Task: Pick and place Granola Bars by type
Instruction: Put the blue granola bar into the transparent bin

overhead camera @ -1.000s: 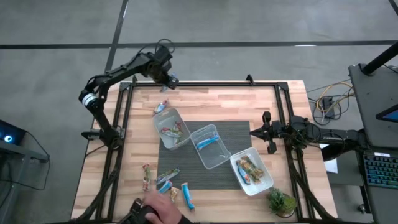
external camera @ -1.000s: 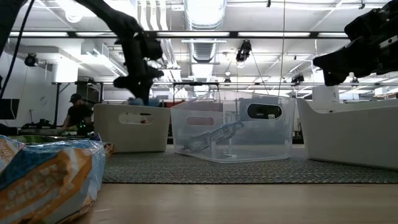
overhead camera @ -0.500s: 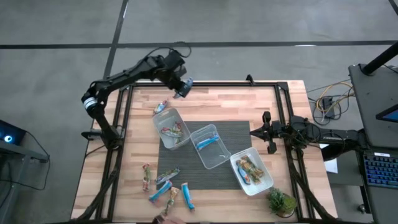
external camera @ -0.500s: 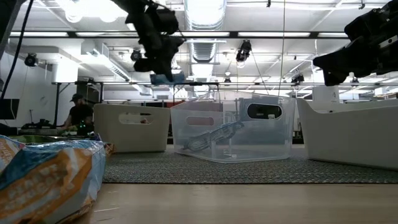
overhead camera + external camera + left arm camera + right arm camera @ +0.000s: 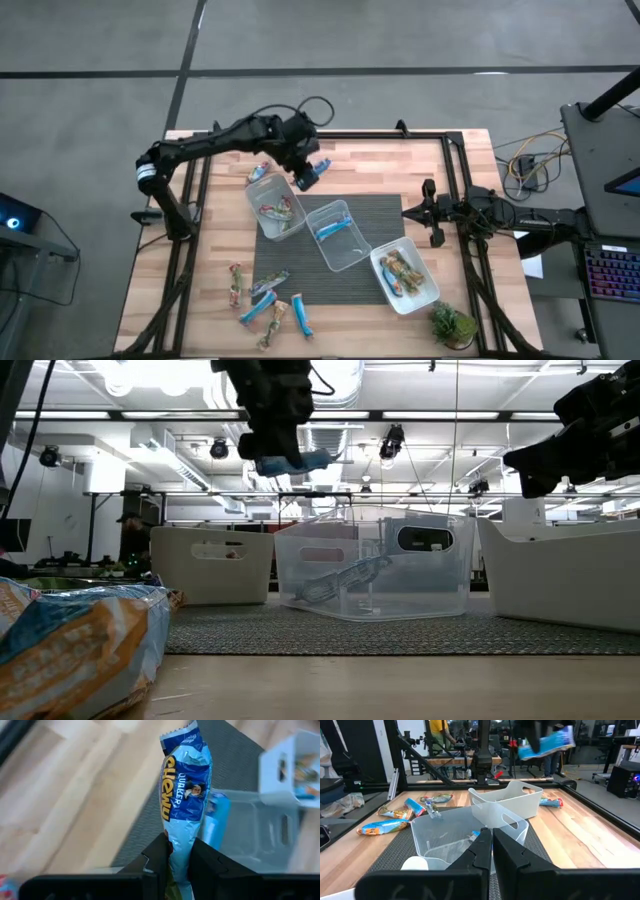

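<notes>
My left gripper point(image 5: 306, 173) hangs above the table's far middle, just beyond the left tub point(image 5: 262, 218) and the middle tub point(image 5: 350, 258), and is shut on a bright blue granola bar point(image 5: 184, 790). The low view shows that bar point(image 5: 296, 462) high above the tubs. The left tub holds tan-printed bars, the middle one a blue bar point(image 5: 331, 228), the right tub point(image 5: 424, 297) tan and blue ones. Several loose bars point(image 5: 262, 302) lie on the wood near the front left, and one point(image 5: 258, 172) lies beside the left tub. My right gripper point(image 5: 432, 212) waits shut at the right edge. My left gripper pinches the blue bar's one end point(image 5: 179, 839) between its two fingers point(image 5: 158, 854). The fingers slant downward from the table's left. The rest of the bar sticks out past the fingertips, lifted clear of table and tubs.
A dark mat point(image 5: 385, 212) lies under the three tubs. A small green plant point(image 5: 452, 325) stands at the near right corner. Black frame rails point(image 5: 350, 135) run along the table's edges. Bare wood lies at the far right.
My left gripper has swung from the table's far left corner toward the right and the near side, to a place over the tubs, rising a little and rolling, with the blue bar still pinched. A person's hand at the near edge has withdrawn out of view.
</notes>
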Robot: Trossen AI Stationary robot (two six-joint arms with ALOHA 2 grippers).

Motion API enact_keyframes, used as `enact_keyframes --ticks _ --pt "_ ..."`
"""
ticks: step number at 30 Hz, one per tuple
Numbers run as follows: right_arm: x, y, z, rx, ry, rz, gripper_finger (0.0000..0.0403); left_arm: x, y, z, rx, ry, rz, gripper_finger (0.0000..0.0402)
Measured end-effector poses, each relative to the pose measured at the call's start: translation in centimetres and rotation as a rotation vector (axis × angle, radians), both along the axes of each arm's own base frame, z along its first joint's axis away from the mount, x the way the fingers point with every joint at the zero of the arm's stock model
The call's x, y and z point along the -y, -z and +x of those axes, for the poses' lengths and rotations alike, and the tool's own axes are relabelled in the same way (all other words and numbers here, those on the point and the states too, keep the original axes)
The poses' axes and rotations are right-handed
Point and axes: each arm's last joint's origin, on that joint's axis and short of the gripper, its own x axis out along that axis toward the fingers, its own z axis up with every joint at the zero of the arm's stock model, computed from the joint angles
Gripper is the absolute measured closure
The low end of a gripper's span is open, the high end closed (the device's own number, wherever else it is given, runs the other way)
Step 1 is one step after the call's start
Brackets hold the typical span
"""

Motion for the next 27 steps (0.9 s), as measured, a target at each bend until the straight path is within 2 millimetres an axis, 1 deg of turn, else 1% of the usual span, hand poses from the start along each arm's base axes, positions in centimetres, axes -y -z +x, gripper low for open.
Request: enact_keyframes --ticks 5,10,20,23,27 --pt "0.0 0.0 0.0 0.000 0.000 0.000 0.0394 2.6 0.0 0.8 0.006 0.075 -0.027 0.0356" --pt "0.0 0.0 0.0 0.000 0.000 0.000 0.0394 4.9 -0.1 1.4 0.019 0.088 -0.059 0.0356" --pt "0.0 0.0 0.0 0.000 0.000 0.000 0.0394 8.6 -0.6 2.8 0.121 0.042 -0.156 0.0356" --pt "0.0 0.0 0.0 0.000 0.000 0.000 0.0394 9.5 -0.4 3.3 0.129 0.031 -0.184 0.0356" --pt "0.0 0.0 0.0 0.000 0.000 0.000 0.0394 10.3 0.5 4.0 0.109 0.025 -0.206 0.0356"
